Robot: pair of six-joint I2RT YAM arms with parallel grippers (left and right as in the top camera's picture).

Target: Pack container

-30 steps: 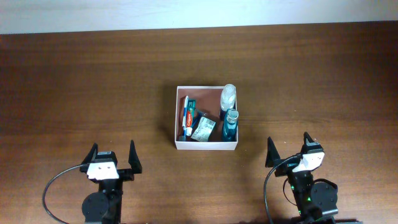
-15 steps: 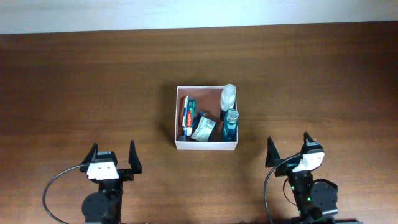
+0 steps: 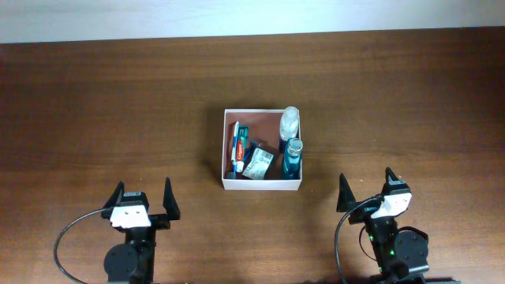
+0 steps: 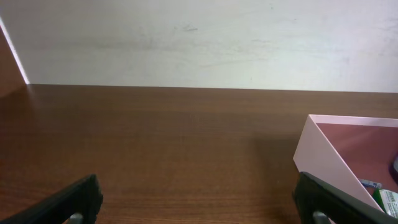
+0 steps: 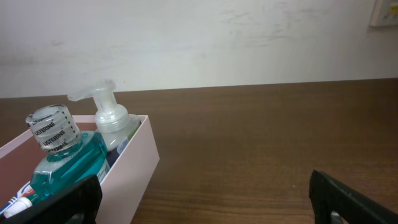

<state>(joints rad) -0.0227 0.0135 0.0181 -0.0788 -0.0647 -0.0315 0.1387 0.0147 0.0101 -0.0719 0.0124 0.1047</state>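
1. On the clear cap of the blue mouthwash bottle (image 5: 65, 158), the right wrist view shows "LISTERINE" in dark capitals, repeated around the cap's band.
2. The toothpaste tube (image 3: 237, 149) bears a red brand patch; its lettering is too small to read from overhead.
3. The white-and-green packet (image 3: 258, 164) carries print, unreadable in any view.

My left wrist view: square white-walled container (image 4: 323, 155) with reddish-brown inside cut by right edge, one corner showing. My right wrist view: blue clear mouthwash bottle (image 5: 65, 158) base out of sight, white toothpaste tube (image 5: 15, 198) nearly all hidden.
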